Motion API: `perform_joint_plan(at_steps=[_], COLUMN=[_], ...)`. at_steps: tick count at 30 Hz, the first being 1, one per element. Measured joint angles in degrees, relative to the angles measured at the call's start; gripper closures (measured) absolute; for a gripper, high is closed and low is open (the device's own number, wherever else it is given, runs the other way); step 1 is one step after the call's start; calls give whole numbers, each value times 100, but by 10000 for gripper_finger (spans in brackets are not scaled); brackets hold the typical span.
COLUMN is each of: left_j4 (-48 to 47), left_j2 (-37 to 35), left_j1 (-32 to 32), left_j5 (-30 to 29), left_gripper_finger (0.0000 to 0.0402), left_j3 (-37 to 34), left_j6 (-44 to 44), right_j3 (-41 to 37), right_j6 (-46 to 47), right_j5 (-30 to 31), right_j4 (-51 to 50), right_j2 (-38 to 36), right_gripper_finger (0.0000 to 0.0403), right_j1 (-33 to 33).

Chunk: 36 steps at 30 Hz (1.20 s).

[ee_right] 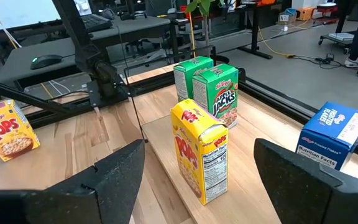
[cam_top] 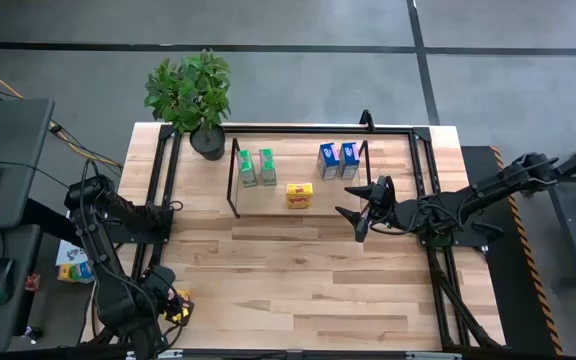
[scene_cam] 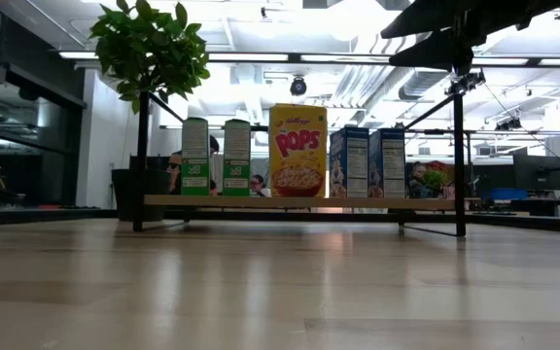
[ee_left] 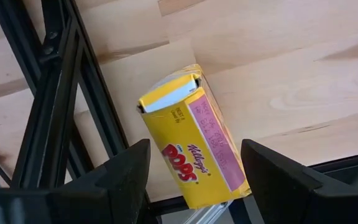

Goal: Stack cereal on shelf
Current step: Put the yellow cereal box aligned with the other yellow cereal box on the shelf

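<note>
Right gripper [cam_top: 360,213] hovering open and empty just off the shelf's [cam_top: 268,205] right end, fingers [ee_right: 110,180] spread wide. Left gripper [ee_left: 191,186] low at the table's near-left corner, also open, straddling without gripping a second yellow box [ee_left: 191,146] standing beside the black frame [ee_left: 55,93]. On the shelf board — two green boxes [cam_top: 257,167], one upright yellow box [cam_top: 300,194], two blue boxes [cam_top: 338,160]. Potted plant [cam_top: 190,95] crowding the shelf's far-left corner.

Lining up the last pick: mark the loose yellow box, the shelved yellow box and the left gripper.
Loose yellow box [ee_left: 194,149]: left wrist view, printed face.
Shelved yellow box [scene_cam: 297,151]: low view, front face.
Left gripper [ee_left: 194,180]: left wrist view, gap between fingertips.
</note>
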Motion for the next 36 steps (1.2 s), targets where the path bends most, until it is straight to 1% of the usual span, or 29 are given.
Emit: perform_joint_plan(at_steps=[9, 14, 18, 27, 30, 36], left_j4=[51, 85, 119, 192, 191, 191], left_j2=[20, 257, 416, 450, 450, 450], left_j1=[8, 10, 10, 10, 12, 19], left_j5=[-30, 156, 119, -32, -38, -132], left_gripper_finger=[161, 161, 161, 162, 174, 227], left_j3=[-79, -107, -109, -109, -109, -109], left_j6=[0, 0, 46, 154, 160, 225], right_j3=[0, 0, 0, 0, 0, 0], right_j6=[0, -2, 0, 7, 4, 4], right_j5=[-4, -7, -9, -24, -24, -22], right_j4=[-2, -1, -2, 0, 0, 2], right_j2=[0, 0, 0, 0, 0, 0], right_gripper_finger=[107, 107, 107, 107, 107, 107], right_j1=[0, 0, 0, 0, 0, 0])
